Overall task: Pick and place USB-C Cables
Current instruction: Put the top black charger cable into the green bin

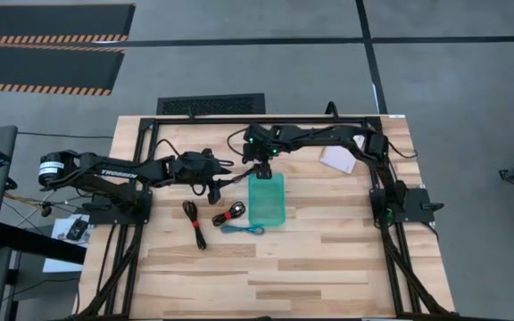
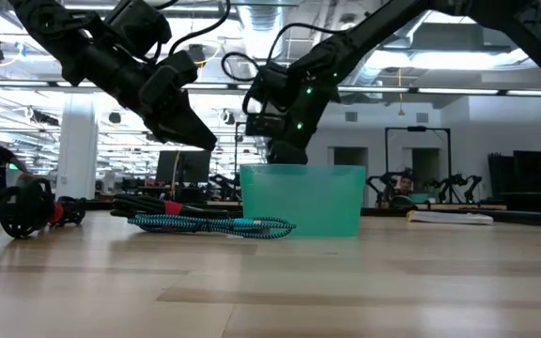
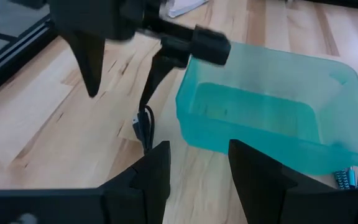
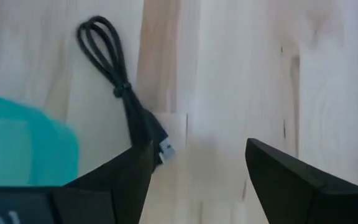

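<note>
high: translucent teal rectangular tray (image 1: 267,203) mid-table; left gripper (image 1: 224,171) just left of its far end, right gripper (image 1: 261,170) over that end. Black bundled cords (image 1: 194,223), (image 1: 228,215) and teal-blue braided cord (image 1: 242,230) lie left of tray; open wood nearer.
low: both grippers off the table; braided cord (image 2: 216,223) touches tray (image 2: 327,200).
left wrist: fingers (image 3: 157,167) part open, empty; tray interior empty.
right wrist: fingers (image 4: 120,177) wide apart; black looped cord (image 4: 122,93) on wood beside tray corner.
</note>
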`<state>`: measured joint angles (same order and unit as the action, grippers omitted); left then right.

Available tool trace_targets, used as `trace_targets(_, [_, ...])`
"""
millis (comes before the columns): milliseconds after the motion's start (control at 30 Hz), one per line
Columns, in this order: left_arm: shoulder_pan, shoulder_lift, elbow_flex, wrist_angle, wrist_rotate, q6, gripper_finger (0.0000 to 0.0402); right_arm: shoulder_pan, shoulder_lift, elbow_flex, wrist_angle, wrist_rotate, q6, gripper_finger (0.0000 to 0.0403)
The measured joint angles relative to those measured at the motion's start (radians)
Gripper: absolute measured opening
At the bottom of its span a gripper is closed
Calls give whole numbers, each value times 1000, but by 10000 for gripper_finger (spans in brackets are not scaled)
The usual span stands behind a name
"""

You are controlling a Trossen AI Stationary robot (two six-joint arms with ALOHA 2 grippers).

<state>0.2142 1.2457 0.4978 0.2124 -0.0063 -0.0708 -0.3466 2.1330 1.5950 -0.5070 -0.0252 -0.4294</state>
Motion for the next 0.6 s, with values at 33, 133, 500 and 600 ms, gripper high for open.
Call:
trace_targets(33, [0,0,0,-1,0,0,151,0,-1,2,-16,-3,-1,281])
trace_targets(133, [0,0,-1,-4,0,0,151,-3,-5,7,-13,-25,-5,281])
trace_targets(500, [0,0,-1,-9,-3,-7,151,-2,-7,26,-70,-30,-46,281])
trace_targets(600, [0,0,-1,-16,-6,-25,151,12,-8,51,-70,-31,8,281])
